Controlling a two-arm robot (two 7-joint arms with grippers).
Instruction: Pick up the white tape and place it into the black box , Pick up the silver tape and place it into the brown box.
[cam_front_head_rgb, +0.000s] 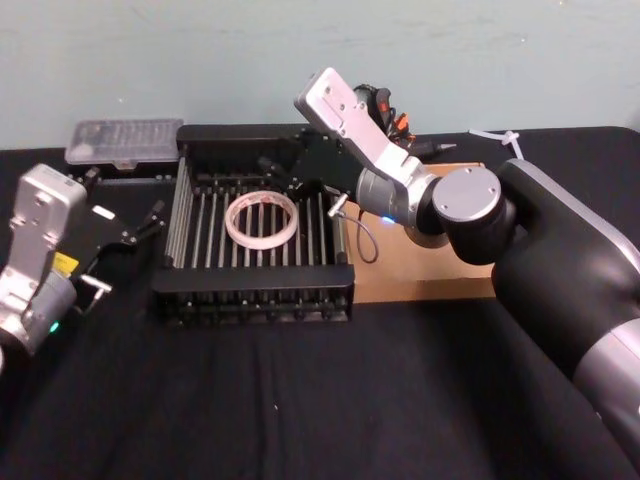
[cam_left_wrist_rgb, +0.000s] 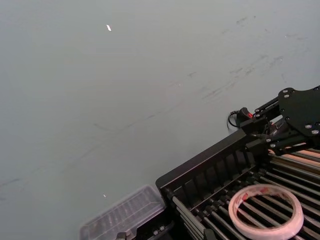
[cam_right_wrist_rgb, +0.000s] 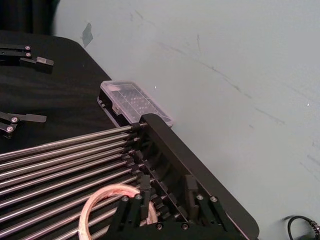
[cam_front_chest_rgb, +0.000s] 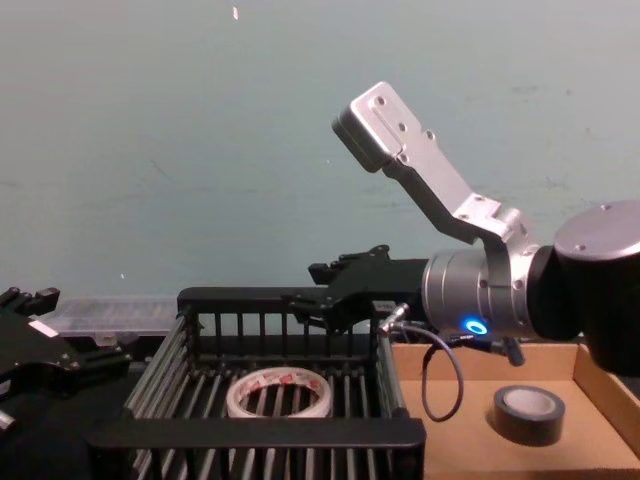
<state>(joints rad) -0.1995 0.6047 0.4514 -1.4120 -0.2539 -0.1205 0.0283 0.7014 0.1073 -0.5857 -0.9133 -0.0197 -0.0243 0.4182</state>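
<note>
The white tape (cam_front_head_rgb: 262, 220) lies flat on the bars inside the black box (cam_front_head_rgb: 250, 295); it also shows at white tape (cam_front_chest_rgb: 278, 392) and white tape (cam_left_wrist_rgb: 266, 211). The silver tape (cam_front_chest_rgb: 527, 413) rests flat in the brown box (cam_front_chest_rgb: 600, 400), to the right of the crate. My right gripper (cam_front_chest_rgb: 315, 283) hovers open and empty over the crate's back right corner, above the rim. At the far left, beside the crate, my left gripper (cam_front_head_rgb: 125, 250) stands low over the table, open, with its fingers wide apart and nothing between them.
A clear plastic case (cam_front_head_rgb: 125, 140) lies behind the crate's left corner, by the wall. The brown box (cam_front_head_rgb: 420, 275) touches the crate's right side. A black cloth covers the table, with bare room in front of both boxes.
</note>
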